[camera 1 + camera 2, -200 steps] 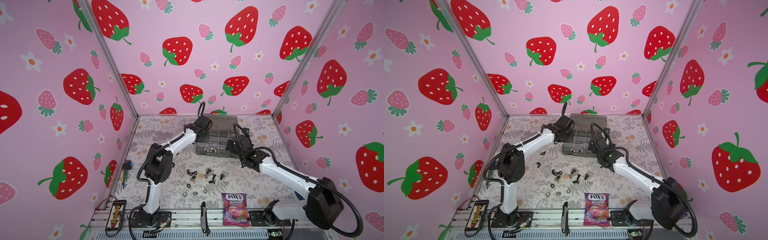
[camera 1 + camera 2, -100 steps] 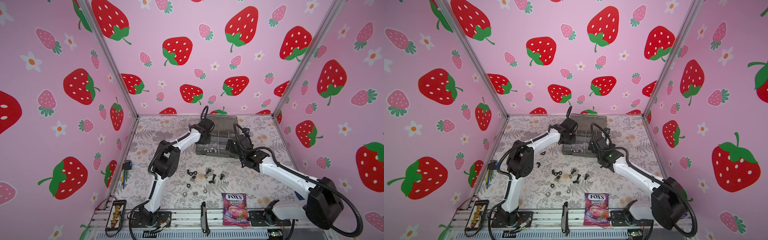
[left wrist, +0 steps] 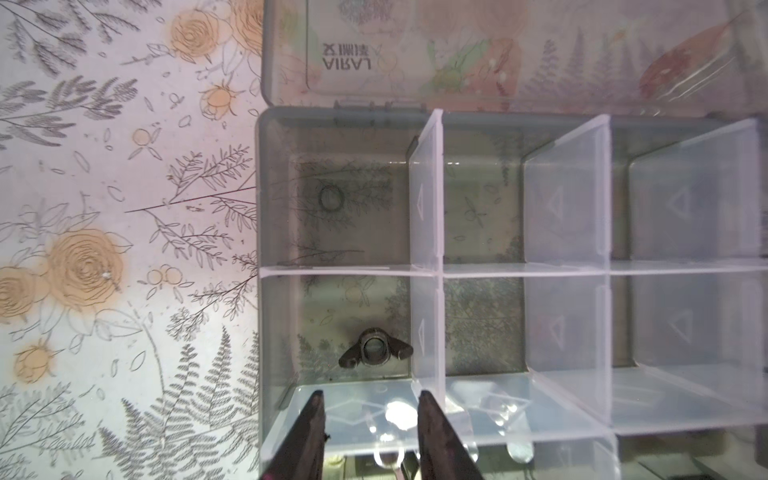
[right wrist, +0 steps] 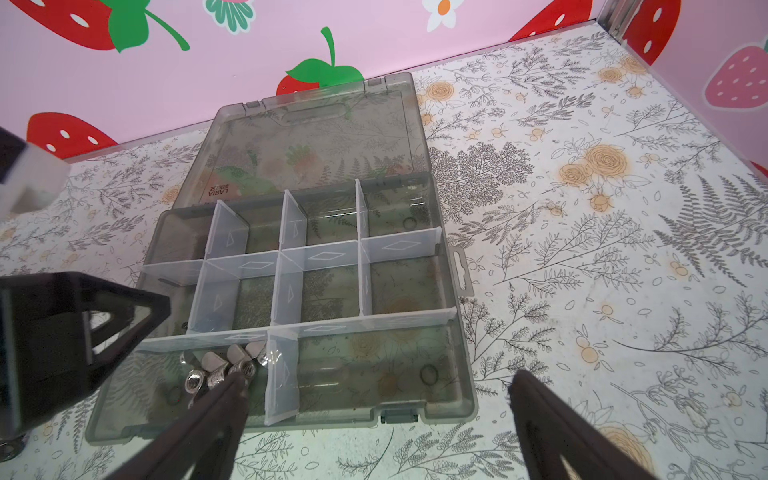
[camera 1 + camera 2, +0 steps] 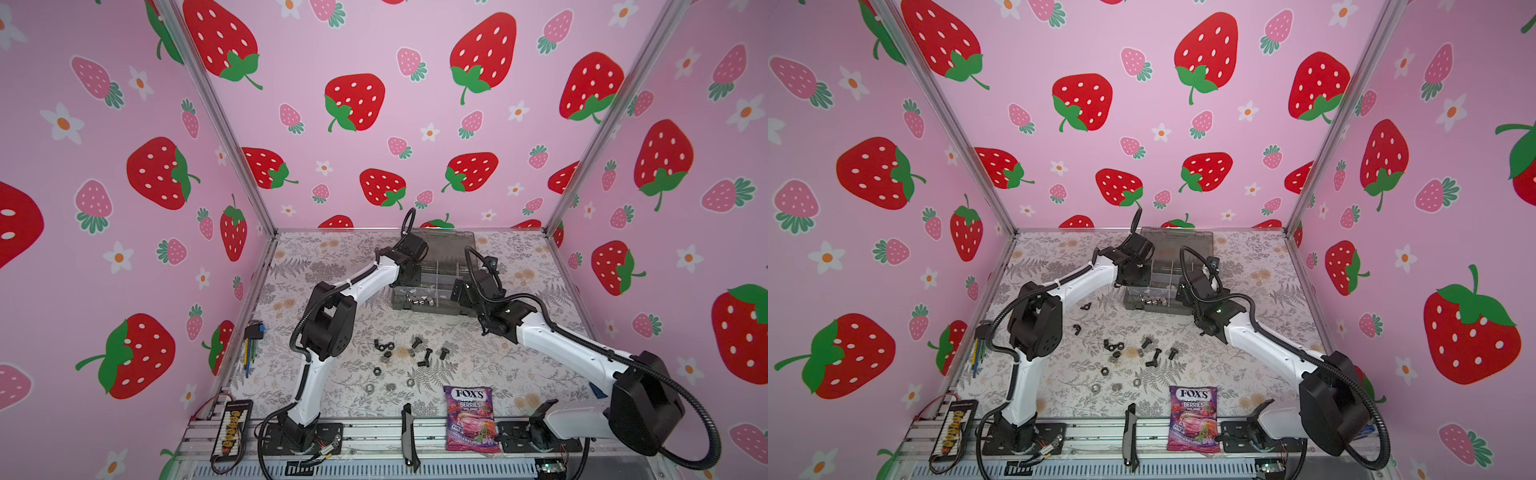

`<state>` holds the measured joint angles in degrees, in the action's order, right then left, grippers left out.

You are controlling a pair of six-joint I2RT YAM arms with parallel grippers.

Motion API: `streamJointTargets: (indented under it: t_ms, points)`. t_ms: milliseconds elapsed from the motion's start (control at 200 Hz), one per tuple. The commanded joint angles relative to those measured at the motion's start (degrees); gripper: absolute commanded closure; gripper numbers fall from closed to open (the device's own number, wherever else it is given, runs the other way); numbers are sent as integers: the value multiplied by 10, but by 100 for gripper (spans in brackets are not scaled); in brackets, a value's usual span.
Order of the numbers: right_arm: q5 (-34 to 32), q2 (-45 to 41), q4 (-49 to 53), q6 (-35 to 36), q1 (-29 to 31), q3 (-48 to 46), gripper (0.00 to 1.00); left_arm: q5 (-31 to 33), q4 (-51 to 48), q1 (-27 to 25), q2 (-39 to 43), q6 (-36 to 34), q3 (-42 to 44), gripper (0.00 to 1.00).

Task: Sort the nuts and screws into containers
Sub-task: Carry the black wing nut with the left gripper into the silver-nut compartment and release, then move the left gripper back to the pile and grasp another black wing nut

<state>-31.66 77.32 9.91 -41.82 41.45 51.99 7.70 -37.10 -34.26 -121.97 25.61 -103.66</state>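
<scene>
L claw (image 3: 370, 395) now parted, wing nut (image 3: 375, 353) released into box (image 3: 270, 208) compartment, R claw (image 4: 378, 376) wide, empty

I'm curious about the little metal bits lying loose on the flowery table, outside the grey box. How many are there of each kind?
Black bolts: 4
Black hex nuts: 4
Silver nuts: 4 (one is hard to make out)
Black wing nuts: 2
Total: 14

Pink walls (image 5: 415, 137) with big red strawberries stand at nine, twelve and three o'clock. The white flat floor (image 5: 498, 374) has grey ferns.
</scene>
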Motion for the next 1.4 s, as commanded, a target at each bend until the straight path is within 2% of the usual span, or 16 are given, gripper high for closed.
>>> streamJointTargets:
  t_ms: [0,185,435,580,735,1025,1165,1396]
  points:
    - [-18,5,4,-14,-5,9,0,26,5,-3,62,10,31,60]
    - [-21,4,5,-15,-5,8,0,65,8,2,147,26,130,60]
    - [-23,1,9,-17,-6,10,0,112,8,34,283,81,297,56]
    - [-25,0,10,-15,-6,9,0,122,11,58,348,113,387,54]
    - [-22,6,13,-19,-7,9,0,103,37,98,395,146,470,54]
    - [-16,17,12,-29,-7,9,0,73,75,156,392,150,518,58]
    - [-16,18,12,-30,-7,9,0,58,91,163,370,146,518,63]
    - [-22,18,13,-32,-7,8,0,30,110,164,334,147,518,66]
